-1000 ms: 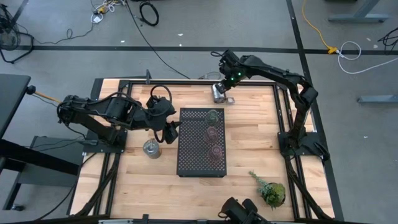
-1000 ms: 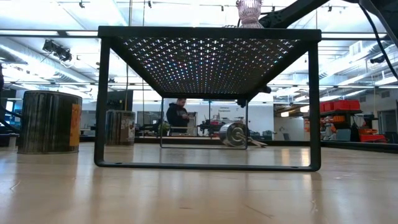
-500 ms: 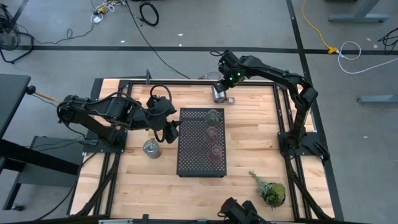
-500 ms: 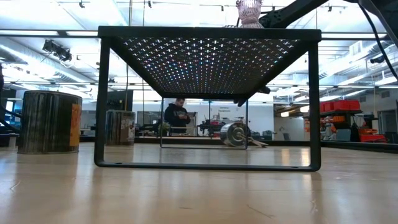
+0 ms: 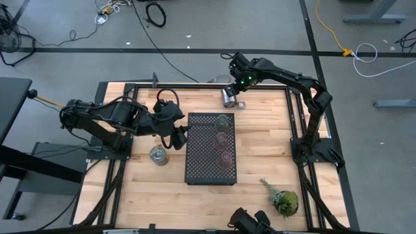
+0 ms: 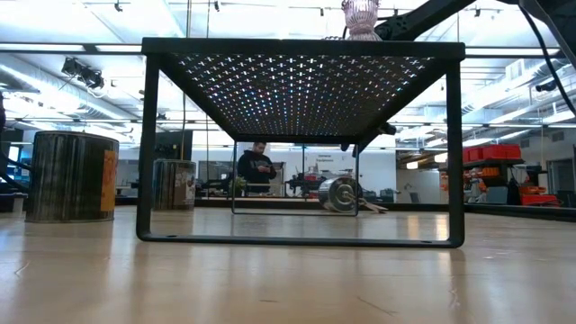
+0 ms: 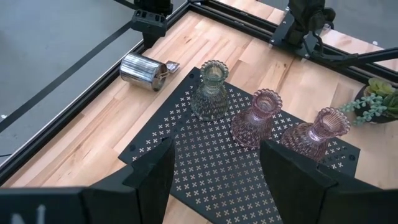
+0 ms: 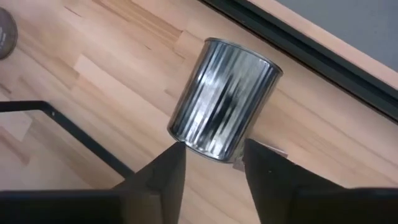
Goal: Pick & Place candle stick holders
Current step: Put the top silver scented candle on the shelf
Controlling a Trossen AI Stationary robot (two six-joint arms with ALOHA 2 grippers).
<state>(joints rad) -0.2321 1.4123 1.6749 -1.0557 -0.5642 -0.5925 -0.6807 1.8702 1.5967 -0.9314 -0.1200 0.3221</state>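
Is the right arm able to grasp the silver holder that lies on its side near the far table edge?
Probably yes: the right gripper is directly at the tipped silver holder, its fingers slightly apart above it, and nothing stands between them.

Grey concrete floor (image 5: 195,29) around the worktop, crossed by dark tape lines (image 5: 162,51). Loose black cables (image 5: 155,13) and a yellow cable (image 5: 328,27) trail across it; a white cable coil (image 5: 368,52) lies off to the right. Worktop (image 5: 257,140) is pale wood planks in a black frame. Low view: open hall, ceiling strip lights (image 6: 54,65), red shelving (image 6: 490,153) at right, a person (image 6: 256,166) standing far back.
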